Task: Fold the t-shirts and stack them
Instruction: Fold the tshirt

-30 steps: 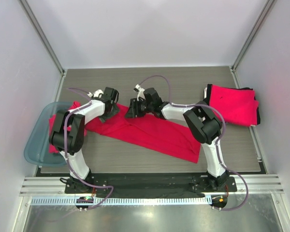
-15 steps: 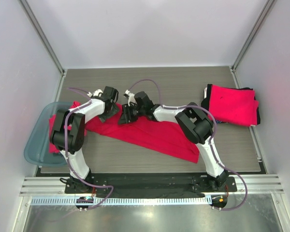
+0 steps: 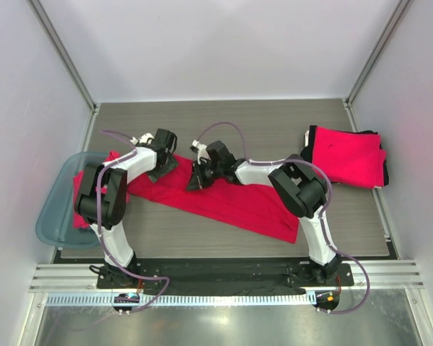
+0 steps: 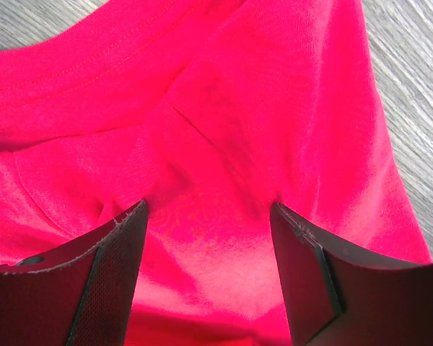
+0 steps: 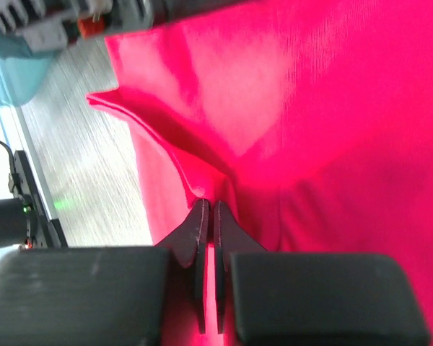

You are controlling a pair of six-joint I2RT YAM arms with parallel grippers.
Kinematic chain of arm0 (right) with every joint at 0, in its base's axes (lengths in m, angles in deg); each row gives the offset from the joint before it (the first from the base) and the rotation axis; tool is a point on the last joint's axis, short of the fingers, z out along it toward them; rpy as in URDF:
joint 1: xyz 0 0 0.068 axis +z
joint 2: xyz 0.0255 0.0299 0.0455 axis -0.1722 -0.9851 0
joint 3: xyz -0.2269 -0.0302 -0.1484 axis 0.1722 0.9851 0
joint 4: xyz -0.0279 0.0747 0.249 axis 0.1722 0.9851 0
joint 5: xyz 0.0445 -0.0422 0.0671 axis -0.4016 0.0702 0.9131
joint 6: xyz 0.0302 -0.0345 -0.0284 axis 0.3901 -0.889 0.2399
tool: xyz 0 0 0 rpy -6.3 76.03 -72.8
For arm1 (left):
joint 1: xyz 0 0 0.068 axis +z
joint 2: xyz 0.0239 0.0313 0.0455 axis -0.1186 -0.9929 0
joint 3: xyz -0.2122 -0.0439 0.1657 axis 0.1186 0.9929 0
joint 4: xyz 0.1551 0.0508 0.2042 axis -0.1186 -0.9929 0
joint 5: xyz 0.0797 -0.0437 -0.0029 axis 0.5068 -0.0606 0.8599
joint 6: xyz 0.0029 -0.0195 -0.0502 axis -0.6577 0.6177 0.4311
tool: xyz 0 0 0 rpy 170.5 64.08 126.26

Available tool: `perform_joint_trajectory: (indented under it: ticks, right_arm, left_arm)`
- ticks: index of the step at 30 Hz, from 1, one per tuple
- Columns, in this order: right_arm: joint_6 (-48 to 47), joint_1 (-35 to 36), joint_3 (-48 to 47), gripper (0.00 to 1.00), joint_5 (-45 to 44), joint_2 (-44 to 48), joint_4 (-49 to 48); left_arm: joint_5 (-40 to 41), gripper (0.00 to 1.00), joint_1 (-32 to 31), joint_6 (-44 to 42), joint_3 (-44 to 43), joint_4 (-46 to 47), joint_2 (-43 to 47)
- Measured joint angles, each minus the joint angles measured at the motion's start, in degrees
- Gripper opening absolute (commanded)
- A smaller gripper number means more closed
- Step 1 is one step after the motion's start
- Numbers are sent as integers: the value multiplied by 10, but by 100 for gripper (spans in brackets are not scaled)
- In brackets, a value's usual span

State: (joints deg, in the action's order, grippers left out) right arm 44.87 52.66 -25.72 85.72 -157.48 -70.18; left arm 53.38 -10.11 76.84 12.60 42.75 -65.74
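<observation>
Progress is early: a stack of folded t-shirts (image 3: 346,155) lies far right. The spread t-shirt (image 3: 234,203) is unfolded, right fingers (image 5: 195,234) pinching its edge, left fingers (image 4: 115,259) apart; another waits in the bin (image 3: 52,220).

Top view: left arm (image 3: 114,189) masks part of spread t-shirt (image 3: 231,205) and red cloth (image 3: 79,182) in teal bin (image 3: 52,216). Right gripper (image 3: 196,180) fingertips too small to read there. Folded stack (image 3: 346,157): layer count unclear. Wrist views: shirt cropped by frame edges; bin corner blurred.
</observation>
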Motion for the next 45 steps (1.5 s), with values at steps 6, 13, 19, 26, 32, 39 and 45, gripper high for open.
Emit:
perform_joint_trajectory:
  ticks: [6,13,19,26,32,39,45]
  right_arm:
    - [-13,0,38,14,-3,46,14]
    - [-49,0,92,55,40,104,48]
    - [-56,2,132,51,57,140,69]
    - [-34,-1,132,38,-2,168,80]
    - [-20,-4,210,36,-142,304,149]
    - [66,-10,372,4,-391,543,259]
    - [129,-15,425,1,-468,617,343]
  left_arm:
    - [3,69,0,0,0,0,0]
    - [9,69,0,0,0,-1,0]
    - [16,69,0,-4,0,-2,0]
    - [42,71,-18,-40,15,7,35]
    - [54,75,-72,-58,57,35,163]
    - [35,77,-85,-27,136,42,241]
    - [37,77,-122,37,232,14,332]
